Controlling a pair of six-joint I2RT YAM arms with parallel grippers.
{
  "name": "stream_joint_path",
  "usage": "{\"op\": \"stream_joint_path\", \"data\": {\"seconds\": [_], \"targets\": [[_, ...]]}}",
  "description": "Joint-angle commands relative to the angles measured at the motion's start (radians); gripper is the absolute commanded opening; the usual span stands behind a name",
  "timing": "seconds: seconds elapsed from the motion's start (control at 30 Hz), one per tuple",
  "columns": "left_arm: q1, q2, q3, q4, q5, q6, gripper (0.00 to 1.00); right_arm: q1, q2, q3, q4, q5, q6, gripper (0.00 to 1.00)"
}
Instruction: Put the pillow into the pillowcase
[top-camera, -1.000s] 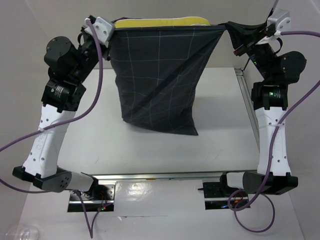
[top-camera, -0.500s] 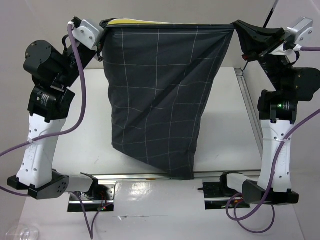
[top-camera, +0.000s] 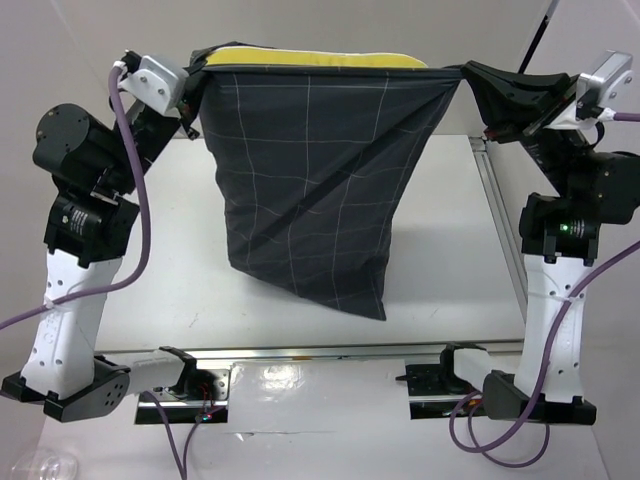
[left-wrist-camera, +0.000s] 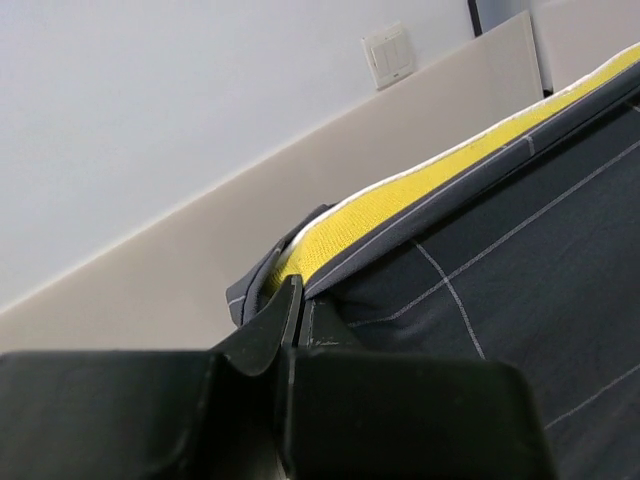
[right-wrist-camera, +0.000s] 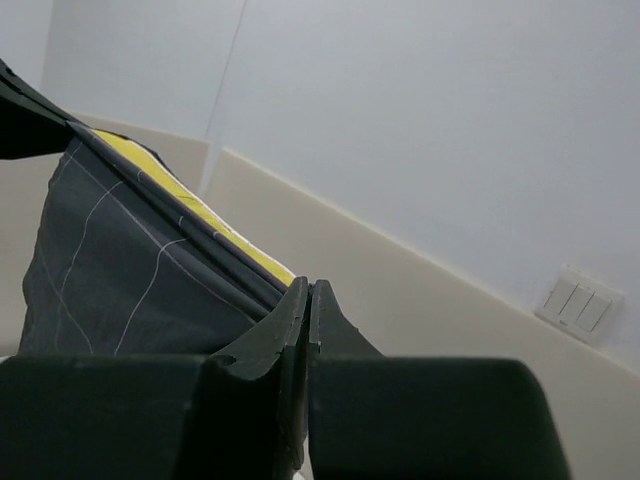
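Pale walls (right-wrist-camera: 400, 100), beige lower down, surround a white table (top-camera: 170, 260). The pillowcase (top-camera: 310, 190) hangs over the table, stretched between its top corners. The pillow (top-camera: 320, 60) shows yellow at the pillowcase's open top. Left gripper (left-wrist-camera: 295, 300) and right gripper (right-wrist-camera: 308, 295) are each pinched closed on a corner. A white switch plate (right-wrist-camera: 578, 300) is on the wall.

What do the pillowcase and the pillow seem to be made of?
The pillowcase: thin matte fabric, charcoal with pale check lines; it hangs in soft folds. The pillow: probably padded textile; its yellow edge looks finely textured, filling hidden.
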Motion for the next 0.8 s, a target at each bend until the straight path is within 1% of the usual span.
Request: {"op": "stream_joint_path", "data": {"seconds": [0.0, 0.07, 0.13, 0.17, 0.2, 0.23, 0.27, 0.33, 0.37, 0.4, 0.43, 0.47, 0.5, 0.53, 0.6, 0.63, 0.67, 0.7, 0.77], "targets": [[0.096, -0.043, -0.035, 0.116, -0.338, -0.003, 0.00, -0.081, 0.043, -0.053, -0.018, 0.265, -0.051, 0.00], [0.096, -0.020, -0.064, 0.106, -0.347, -0.017, 0.00, -0.081, 0.065, -0.090, -0.049, 0.286, -0.071, 0.00], [0.096, -0.009, -0.121, 0.147, -0.347, -0.026, 0.00, -0.081, 0.065, -0.164, -0.009, 0.286, -0.080, 0.00], [0.096, 0.008, -0.121, 0.148, -0.347, -0.035, 0.00, -0.081, 0.065, -0.164, -0.009, 0.247, -0.081, 0.00], [0.096, 0.028, -0.078, 0.125, -0.347, -0.047, 0.00, -0.081, 0.092, -0.134, -0.033, 0.205, -0.070, 0.00], [0.096, 0.052, -0.041, 0.096, -0.381, -0.064, 0.00, -0.072, 0.092, -0.120, -0.034, 0.138, -0.052, 0.00], [0.096, 0.092, -0.003, 0.033, -0.381, -0.078, 0.00, -0.046, 0.102, -0.119, -0.017, 0.103, -0.020, 0.00], [0.096, 0.092, 0.036, 0.033, -0.356, -0.090, 0.00, 0.003, 0.115, -0.097, 0.026, 0.056, 0.001, 0.00], [0.096, 0.071, 0.024, 0.057, -0.347, -0.099, 0.00, 0.032, 0.115, -0.083, 0.037, 0.038, 0.010, 0.00], [0.096, 0.059, 0.023, 0.083, -0.338, -0.100, 0.00, 0.088, 0.129, -0.070, 0.037, 0.023, 0.010, 0.00], [0.096, 0.049, 0.043, 0.083, -0.338, -0.100, 0.00, 0.115, 0.138, -0.061, 0.063, 0.006, 0.010, 0.00], [0.096, 0.049, 0.052, 0.092, -0.376, -0.109, 0.00, 0.141, 0.138, -0.061, 0.080, -0.004, 0.010, 0.00], [0.096, 0.040, 0.053, 0.103, -0.385, -0.098, 0.00, 0.188, 0.138, -0.072, 0.107, -0.013, 0.010, 0.00], [0.096, 0.029, 0.062, 0.103, -0.386, -0.089, 0.00, 0.210, 0.138, -0.081, 0.161, -0.028, 0.010, 0.00], [0.096, 0.016, 0.062, 0.103, -0.411, -0.069, 0.00, 0.262, 0.128, -0.093, 0.192, -0.073, -0.022, 0.00], [0.096, 0.016, 0.062, 0.115, -0.425, -0.052, 0.00, 0.315, 0.128, -0.093, 0.203, -0.083, -0.053, 0.00], [0.096, 0.002, 0.071, 0.115, -0.445, -0.040, 0.00, 0.342, 0.128, -0.093, 0.203, -0.130, -0.073, 0.00], [0.096, -0.010, 0.071, 0.128, -0.457, -0.012, 0.00, 0.394, 0.128, -0.093, 0.203, -0.152, -0.093, 0.00], [0.107, -0.027, 0.059, 0.151, -0.494, 0.014, 0.00, 0.444, 0.128, -0.093, 0.169, -0.198, -0.151, 0.00]]}}
